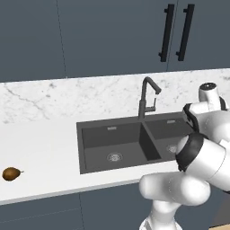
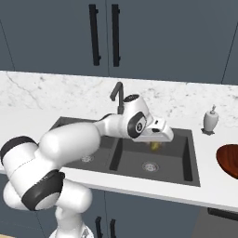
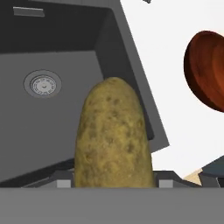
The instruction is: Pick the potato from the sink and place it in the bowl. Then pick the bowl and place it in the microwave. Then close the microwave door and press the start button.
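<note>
My gripper [image 2: 155, 142] hangs over the right basin of the dark grey sink [image 2: 191, 179], shut on the potato [image 2: 155, 146]. In the hand view the yellowish-brown potato [image 3: 113, 135] stands tall between the jaws of the gripper [image 3: 113, 184], lifted clear of the basin floor with its round drain [image 3: 42, 84]. The reddish-brown bowl [image 2: 230, 160] sits on the counter to the right of the sink, and it also appears as the bowl [image 3: 208, 70] at the hand view's right edge. The microwave and its door are out of view.
A dark curved faucet [image 1: 147, 96] rises behind the sink divider. A white soap dispenser [image 2: 210, 120] stands behind the sink's right corner. A brown pear-shaped fruit [image 1: 11, 173] lies far left on the white counter. Dark cabinets with black handles [image 2: 95, 35] hang above.
</note>
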Controlling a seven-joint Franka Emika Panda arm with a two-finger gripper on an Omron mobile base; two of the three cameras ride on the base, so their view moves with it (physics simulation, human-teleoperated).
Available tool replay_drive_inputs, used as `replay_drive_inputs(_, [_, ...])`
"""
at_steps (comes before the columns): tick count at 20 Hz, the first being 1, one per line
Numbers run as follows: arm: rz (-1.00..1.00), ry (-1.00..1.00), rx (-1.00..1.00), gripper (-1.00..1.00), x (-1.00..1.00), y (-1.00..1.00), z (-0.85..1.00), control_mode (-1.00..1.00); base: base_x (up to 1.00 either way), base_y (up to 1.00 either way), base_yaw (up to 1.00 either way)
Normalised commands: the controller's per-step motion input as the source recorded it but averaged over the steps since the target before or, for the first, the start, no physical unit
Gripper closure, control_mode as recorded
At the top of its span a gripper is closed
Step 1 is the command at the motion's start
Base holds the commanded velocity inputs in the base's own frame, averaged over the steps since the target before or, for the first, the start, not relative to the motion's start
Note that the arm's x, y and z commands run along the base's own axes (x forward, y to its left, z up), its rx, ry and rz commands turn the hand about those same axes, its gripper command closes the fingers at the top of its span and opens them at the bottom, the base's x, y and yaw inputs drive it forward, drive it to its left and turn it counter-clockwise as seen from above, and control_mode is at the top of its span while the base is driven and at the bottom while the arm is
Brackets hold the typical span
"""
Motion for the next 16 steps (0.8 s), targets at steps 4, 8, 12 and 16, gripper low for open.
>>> replay_drive_inputs(4, [0.0, 0.0, -0.01, 1.0, -0.24, 0.03, 0.2, -1.0, 0.0, 0.0, 0.0])
replay_drive_inputs(8, [0.09, -0.09, 0.14, 1.0, -0.36, 0.26, 0.18, -1.0, 0.0, 0.0, 0.0])
replay_drive_inputs(12, [0.17, -0.14, 0.08, 1.0, -0.4, 0.75, 0.11, -1.0, 0.0, 0.0, 0.0])
replay_drive_inputs(16, [0.19, -0.2, 0.0, 1.0, -0.39, 0.99, 0.18, -1.0, 0.0, 0.0, 0.0])
